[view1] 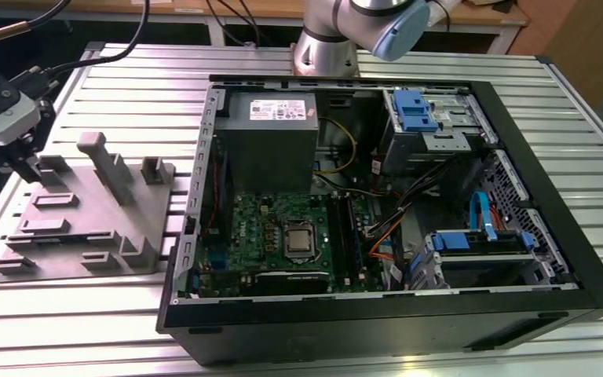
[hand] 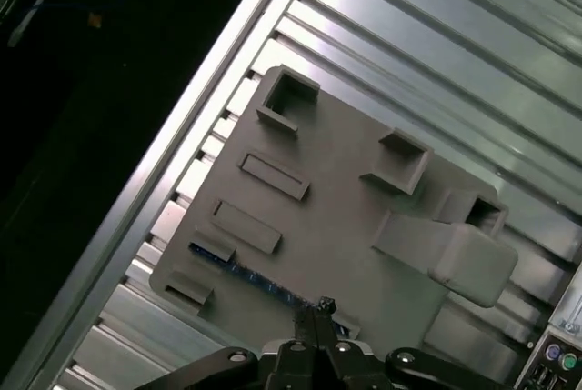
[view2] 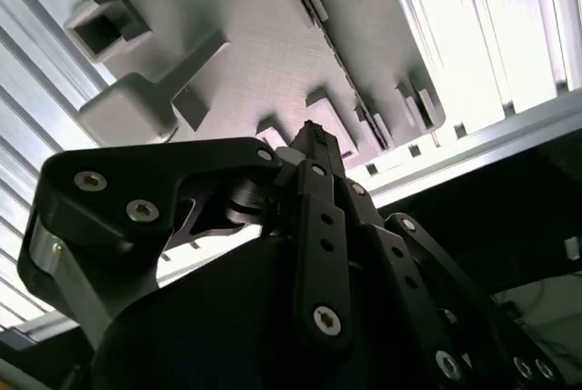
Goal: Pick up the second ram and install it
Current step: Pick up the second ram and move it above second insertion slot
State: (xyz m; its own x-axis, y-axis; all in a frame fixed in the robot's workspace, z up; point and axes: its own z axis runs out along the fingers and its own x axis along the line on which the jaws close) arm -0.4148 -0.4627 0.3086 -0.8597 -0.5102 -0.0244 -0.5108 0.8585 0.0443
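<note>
Pinched near-shut with pincer [hand: 320,310] on second ram [hand: 259,281], edge-up in fixture tray [hand: 346,199] slot. Likely light, stiff, fragile; best held mid-length, clear of chips.

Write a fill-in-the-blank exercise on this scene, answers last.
1. The gripper is above the grey ____.
2. In the first wrist view, the ram on the tray looks ____ in colour.
3. The case stands on the exterior view's ____ of the tray.
4. The silver CPU sits on the green ____.
Answers: tray; blue; right; motherboard.
</note>
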